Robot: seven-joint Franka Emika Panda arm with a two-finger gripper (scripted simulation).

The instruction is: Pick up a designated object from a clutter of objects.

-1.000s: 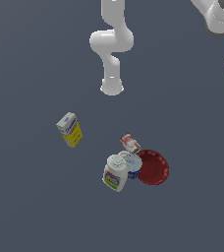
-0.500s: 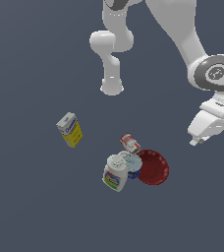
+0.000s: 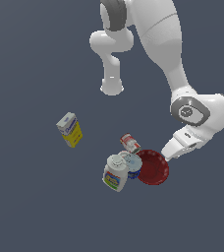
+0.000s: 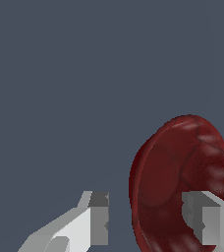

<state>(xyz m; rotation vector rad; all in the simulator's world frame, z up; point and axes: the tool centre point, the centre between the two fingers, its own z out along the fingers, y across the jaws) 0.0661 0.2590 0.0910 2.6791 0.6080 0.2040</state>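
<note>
both jaws (image 4: 146,219) apparently straddle the red bowl's (image 3: 153,168) rim, spread apart

Red bowl (image 4: 178,182): I see smooth, glossy sheen.
Tool (image 4: 148,221): matt white and grey, plastic-looking.
Counter (image 3: 30,206): flat, matt slate-grey around the bowl.

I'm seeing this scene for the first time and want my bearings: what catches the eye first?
The big white arm fills the exterior view's upper right, its gripper open beside the dark red bowl. In the wrist view the bowl's rim lies between the fingers. A yellow-and-white carton lies apart toward the exterior view's left.
</note>
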